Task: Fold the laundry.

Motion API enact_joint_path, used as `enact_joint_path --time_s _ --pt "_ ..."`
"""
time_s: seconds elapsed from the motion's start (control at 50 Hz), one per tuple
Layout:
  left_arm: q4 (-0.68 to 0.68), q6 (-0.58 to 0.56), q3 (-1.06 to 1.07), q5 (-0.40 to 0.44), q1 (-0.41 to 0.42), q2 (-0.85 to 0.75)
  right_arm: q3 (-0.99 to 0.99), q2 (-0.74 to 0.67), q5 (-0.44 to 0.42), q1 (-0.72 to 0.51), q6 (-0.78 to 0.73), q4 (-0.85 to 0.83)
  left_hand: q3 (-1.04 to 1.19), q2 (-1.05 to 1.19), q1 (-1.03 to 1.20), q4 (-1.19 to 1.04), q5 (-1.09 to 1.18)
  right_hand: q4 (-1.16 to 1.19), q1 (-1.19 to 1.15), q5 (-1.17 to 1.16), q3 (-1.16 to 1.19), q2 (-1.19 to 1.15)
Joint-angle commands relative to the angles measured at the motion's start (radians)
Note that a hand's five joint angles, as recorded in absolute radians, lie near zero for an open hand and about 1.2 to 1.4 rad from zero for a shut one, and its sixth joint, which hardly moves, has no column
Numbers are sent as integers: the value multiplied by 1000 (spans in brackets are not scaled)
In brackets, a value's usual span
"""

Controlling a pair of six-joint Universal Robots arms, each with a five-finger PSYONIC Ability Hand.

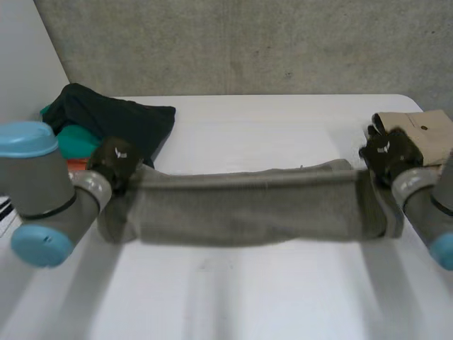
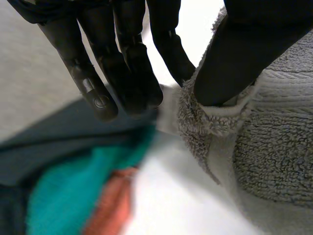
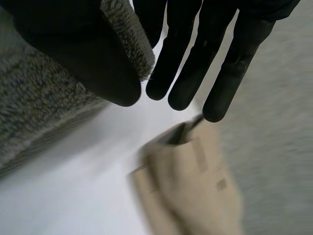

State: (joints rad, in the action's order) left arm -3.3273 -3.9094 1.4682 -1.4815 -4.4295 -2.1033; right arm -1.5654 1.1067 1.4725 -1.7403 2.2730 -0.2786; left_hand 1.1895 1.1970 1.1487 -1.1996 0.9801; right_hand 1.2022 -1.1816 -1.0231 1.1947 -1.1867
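A grey-green towel [image 1: 248, 205] hangs stretched in a long band between my two hands, above the white table [image 1: 269, 120]. My left hand [image 1: 117, 161] holds its left end. In the left wrist view the thumb [image 2: 244, 54] pinches the towel's hemmed edge [image 2: 220, 122] against a finger, while the other fingers [image 2: 127, 63] stay straight beside it. My right hand [image 1: 386, 154] holds the right end. There the thumb [image 3: 83, 58] presses the towel [image 3: 39, 107] against a finger, with the remaining fingers [image 3: 190, 73] straight.
A heap of dark clothes [image 1: 117, 117] with a teal cloth [image 1: 74, 142] and an orange one [image 2: 112, 210] lies at the back left, under my left hand. A folded beige garment [image 1: 425, 134] lies at the right edge, beyond my right hand.
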Motion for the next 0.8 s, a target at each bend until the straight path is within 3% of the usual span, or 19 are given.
enact_joint_path --time_s 0.02,0.08,0.12,0.22,0.38,0.5,0.58,0.7,0.8 --pt "-112 45 -265 -13 -4 -3 252 -33 61 -19 43 -255 207 199 248 -197 242 194 -215 -199 202 -210" --pt "-171 140 -319 -14 4 60 329 -4 87 -21 132 -350 207 199 248 -197 242 194 -215 -199 202 -210" --pt "-251 266 -341 -13 6 132 386 22 107 -21 248 -428 207 199 248 -197 242 194 -215 -199 202 -210" --pt "-412 458 -350 -14 4 203 436 62 114 -5 430 -487 207 199 248 -197 242 194 -215 -199 202 -210" --pt "-227 486 -296 -2 -22 220 418 82 49 28 481 -395 207 199 248 -197 242 194 -215 -199 202 -210" --pt "-113 467 -149 66 -10 226 285 90 -93 33 467 -171 207 199 248 -197 242 194 -215 -199 202 -210" --pt "-144 414 -40 119 5 290 170 85 -150 -1 455 23 207 199 248 -197 242 -840 819 835 -832 824" --pt "-182 387 21 164 32 413 134 52 -155 -57 471 160 207 199 248 -197 242 -1022 1001 1017 -1014 1006" --pt "-150 378 50 233 56 544 189 -16 -158 -103 548 179 207 199 248 -197 242 -1028 1007 1023 -1020 1012"
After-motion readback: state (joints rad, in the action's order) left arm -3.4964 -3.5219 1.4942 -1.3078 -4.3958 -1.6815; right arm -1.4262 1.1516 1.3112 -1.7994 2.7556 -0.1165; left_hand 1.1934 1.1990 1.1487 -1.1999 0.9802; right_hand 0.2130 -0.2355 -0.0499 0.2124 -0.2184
